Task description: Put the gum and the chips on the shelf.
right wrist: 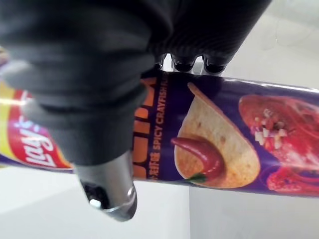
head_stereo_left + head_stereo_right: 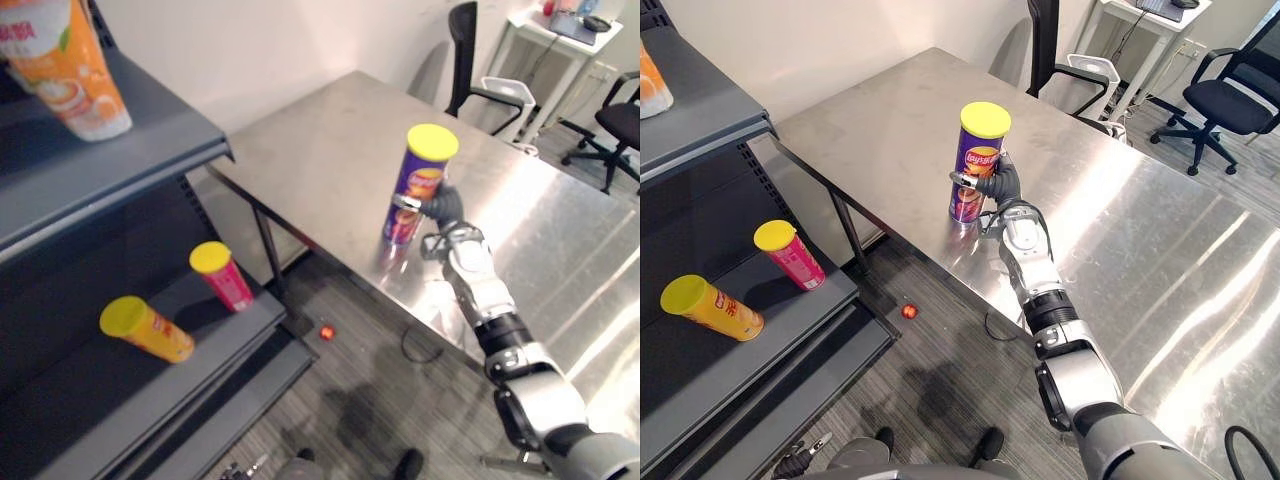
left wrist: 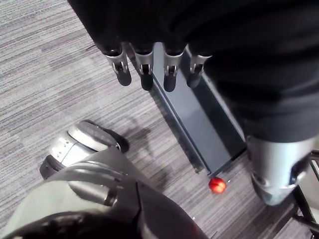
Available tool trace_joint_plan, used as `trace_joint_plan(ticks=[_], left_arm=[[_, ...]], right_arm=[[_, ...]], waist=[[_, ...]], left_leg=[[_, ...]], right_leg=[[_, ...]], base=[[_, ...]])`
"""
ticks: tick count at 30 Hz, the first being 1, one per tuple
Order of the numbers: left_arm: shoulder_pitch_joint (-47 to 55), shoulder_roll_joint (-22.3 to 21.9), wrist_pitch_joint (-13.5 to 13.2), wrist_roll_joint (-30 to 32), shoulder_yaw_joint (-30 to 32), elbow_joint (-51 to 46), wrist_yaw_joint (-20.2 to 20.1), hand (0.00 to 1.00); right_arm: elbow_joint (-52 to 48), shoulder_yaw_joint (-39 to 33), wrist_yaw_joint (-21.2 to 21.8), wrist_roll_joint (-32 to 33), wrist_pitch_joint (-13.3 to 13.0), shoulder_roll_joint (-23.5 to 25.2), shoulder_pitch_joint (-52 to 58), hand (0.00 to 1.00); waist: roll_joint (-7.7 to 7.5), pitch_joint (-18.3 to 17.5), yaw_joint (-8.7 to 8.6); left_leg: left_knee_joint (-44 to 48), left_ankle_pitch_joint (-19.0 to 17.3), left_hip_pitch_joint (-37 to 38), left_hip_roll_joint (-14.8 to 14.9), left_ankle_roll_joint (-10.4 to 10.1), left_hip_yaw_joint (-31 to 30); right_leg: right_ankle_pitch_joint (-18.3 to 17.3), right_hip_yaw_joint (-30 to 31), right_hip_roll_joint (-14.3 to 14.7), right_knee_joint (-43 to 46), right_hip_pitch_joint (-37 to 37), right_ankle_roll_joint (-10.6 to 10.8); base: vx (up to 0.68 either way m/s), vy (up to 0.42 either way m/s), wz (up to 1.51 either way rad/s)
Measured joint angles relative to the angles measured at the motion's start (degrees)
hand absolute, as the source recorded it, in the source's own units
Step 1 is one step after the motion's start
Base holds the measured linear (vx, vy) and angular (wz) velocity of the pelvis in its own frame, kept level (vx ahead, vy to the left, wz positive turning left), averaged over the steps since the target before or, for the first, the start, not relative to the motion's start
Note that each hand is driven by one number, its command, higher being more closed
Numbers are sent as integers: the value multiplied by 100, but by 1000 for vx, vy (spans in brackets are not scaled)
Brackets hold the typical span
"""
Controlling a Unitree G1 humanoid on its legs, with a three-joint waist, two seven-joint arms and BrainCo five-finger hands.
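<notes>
Left of the table (image 2: 320, 140) stands the shelf (image 2: 150, 140), dark grey. On its upper board sits an orange pack (image 2: 70, 65). On the lower board an orange can (image 2: 148, 330) stands upright, and just beside it, nearer the table, a red can (image 2: 222, 275) stands upright; both have yellow lids. On the carpet between the shelf and the table lies a small red ball (image 2: 326, 331).

The left hand (image 3: 144, 74) hangs over that carpet with its fingers straight and relaxed, holding nothing; the shelf's foot and the ball lie past its fingertips.

The chips (image 2: 418, 185), a purple can with a yellow lid, are upright over the table top; I cannot tell whether the base rests on the steel. The right hand (image 2: 1000, 185) grips the can at mid-height, fingers on one side and thumb (image 1: 107, 184) on the other.

Behind the table stands a black chair (image 2: 470, 60).
</notes>
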Motion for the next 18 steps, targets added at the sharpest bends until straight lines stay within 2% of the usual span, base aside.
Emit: trace_joint_plan(ticks=[6,15,18], left_arm=[[-2,-5,-1,-1,0,-16,11,0],[-2,-12,3,0,19,-58,14,0],[3,-26,5,1,71,-55,14,0]], right_arm=[[0,-34,0,0,0,0,-2,100],[-62,41,76,11,2,11,58,100],[-514,83,156,42,4,21,376,100]], waist=[[-1,0,64],[-2,1,55],[-9,1,56]], left_leg=[[0,0,4,-5,0,1],[-39,-1,105,0,-1,105],[-95,-5,212,5,-3,244]], right_leg=[[0,1,-6,0,0,0],[9,112,-4,0,4,9],[18,250,1,0,17,20]], base=[[0,0,0],[0,1,-6],[7,13,-22]])
